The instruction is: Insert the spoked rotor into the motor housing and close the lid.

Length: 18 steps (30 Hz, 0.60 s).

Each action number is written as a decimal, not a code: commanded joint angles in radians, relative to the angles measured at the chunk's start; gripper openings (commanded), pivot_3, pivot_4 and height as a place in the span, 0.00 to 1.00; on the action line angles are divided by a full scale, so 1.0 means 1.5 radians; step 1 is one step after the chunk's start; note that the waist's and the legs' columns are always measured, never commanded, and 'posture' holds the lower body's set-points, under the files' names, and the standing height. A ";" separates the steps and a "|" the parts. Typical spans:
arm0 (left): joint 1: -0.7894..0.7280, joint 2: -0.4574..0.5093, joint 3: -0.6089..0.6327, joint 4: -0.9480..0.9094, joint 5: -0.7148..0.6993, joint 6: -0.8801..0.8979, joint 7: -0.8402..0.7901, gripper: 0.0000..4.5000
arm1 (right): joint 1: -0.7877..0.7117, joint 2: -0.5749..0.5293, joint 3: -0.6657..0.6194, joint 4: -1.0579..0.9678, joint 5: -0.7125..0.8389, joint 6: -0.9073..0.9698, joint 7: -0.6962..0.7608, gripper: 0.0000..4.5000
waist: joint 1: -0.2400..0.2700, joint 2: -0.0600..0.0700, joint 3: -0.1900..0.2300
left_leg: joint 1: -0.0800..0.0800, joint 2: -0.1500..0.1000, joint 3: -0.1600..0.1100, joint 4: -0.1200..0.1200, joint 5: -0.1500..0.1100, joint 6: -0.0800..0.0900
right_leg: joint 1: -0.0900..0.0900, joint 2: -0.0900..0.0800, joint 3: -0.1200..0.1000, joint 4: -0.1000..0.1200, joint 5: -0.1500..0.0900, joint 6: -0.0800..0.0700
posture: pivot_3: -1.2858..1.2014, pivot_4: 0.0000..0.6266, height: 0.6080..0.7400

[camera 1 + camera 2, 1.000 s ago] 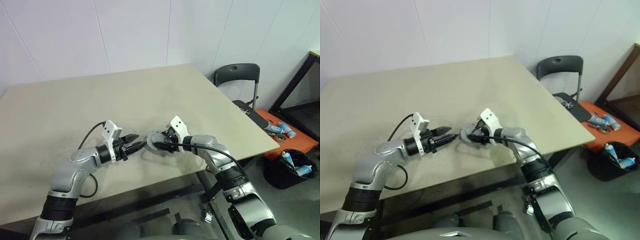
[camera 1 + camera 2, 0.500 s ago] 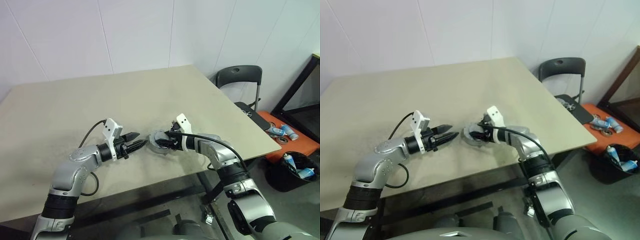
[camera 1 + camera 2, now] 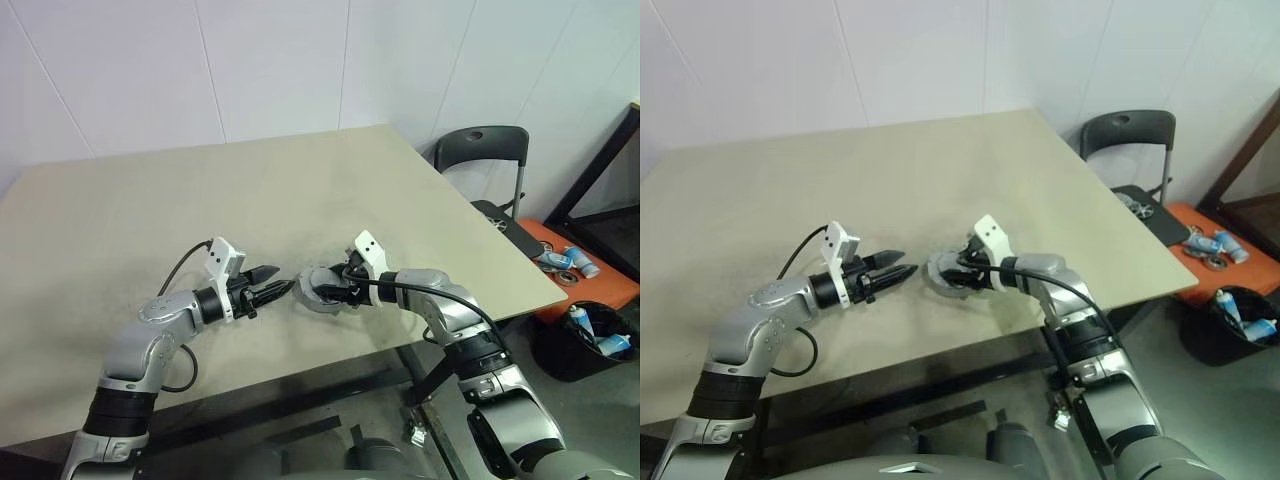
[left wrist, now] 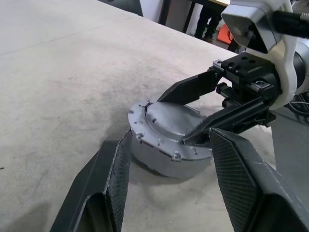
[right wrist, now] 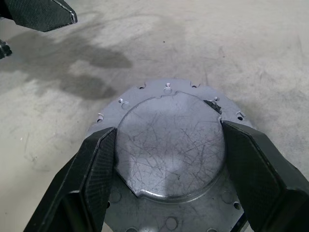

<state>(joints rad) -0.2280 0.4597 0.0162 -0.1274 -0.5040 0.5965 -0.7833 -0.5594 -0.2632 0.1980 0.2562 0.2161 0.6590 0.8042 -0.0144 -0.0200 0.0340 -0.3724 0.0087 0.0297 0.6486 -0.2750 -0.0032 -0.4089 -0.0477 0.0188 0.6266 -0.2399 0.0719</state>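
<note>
Right gripper point(image 5: 166, 159) fingers grasping lid point(image 5: 169, 145) seated on motor housing point(image 4: 166, 159); left gripper point(image 4: 166, 181) released, just beside it.

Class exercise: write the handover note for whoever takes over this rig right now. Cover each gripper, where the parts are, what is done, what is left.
Left gripper: open, empty, beside the assembly.
Right gripper: fingers either side of the flat dull grey metal lid, on the round grey motor housing on the beige table; grip cannot be confirmed.
Done: lid appears in place; rotor hidden, presumably inside.
Left: check lid seating, release.
</note>
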 commanded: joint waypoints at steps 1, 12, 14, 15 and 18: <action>-0.003 -0.003 0.002 -0.010 0.002 -0.020 -0.001 0.60 | 0.000 0.005 -0.004 0.004 0.008 0.034 -0.010 0.69 | 0.000 0.000 0.000 | 0.000 0.000 0.000 0.000 0.000 0.000 | 0.000 0.000 0.000 0.000 0.000 0.000 | 0.52 0.00 1.00; -0.002 -0.010 0.001 -0.009 0.008 -0.027 0.000 0.60 | 0.034 -0.037 0.055 -0.098 -0.002 0.038 0.030 0.69 | -0.002 0.001 0.000 | -0.001 0.000 0.000 0.000 -0.001 0.001 | -0.001 0.000 0.000 0.000 0.000 0.000 | 0.52 0.00 1.00; -0.003 -0.010 0.001 -0.009 0.008 -0.026 0.001 0.60 | 0.033 -0.042 0.051 -0.099 -0.001 0.037 0.029 0.69 | -0.001 0.001 0.000 | -0.001 0.000 0.000 0.000 -0.001 0.001 | -0.001 0.000 0.000 0.000 0.000 0.000 | 0.52 0.00 1.00; -0.003 -0.010 0.001 -0.009 0.008 -0.026 0.001 0.60 | 0.032 -0.044 0.047 -0.100 -0.001 0.037 0.026 0.69 | -0.001 0.001 0.000 | -0.001 0.000 0.000 0.000 -0.001 0.001 | -0.001 0.000 0.000 0.000 0.000 0.000 | 0.52 0.00 1.00; -0.003 -0.010 0.001 -0.010 0.007 -0.025 0.000 0.60 | 0.022 -0.030 0.008 -0.081 -0.004 0.022 -0.021 0.69 | 0.000 0.001 0.000 | -0.001 0.000 0.000 0.000 -0.001 0.001 | -0.001 0.000 0.000 0.000 0.000 0.000 | 0.52 0.00 1.00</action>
<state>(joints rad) -0.2181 0.4449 0.0140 -0.1261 -0.4907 0.5748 -0.7826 -0.5190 -0.3141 0.2504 0.1240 0.2030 0.6920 0.8061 -0.0151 -0.0192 0.0347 -0.3739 0.0087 0.0300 0.6492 -0.2758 -0.0023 -0.4105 -0.0474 0.0183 0.6268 -0.2399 0.0719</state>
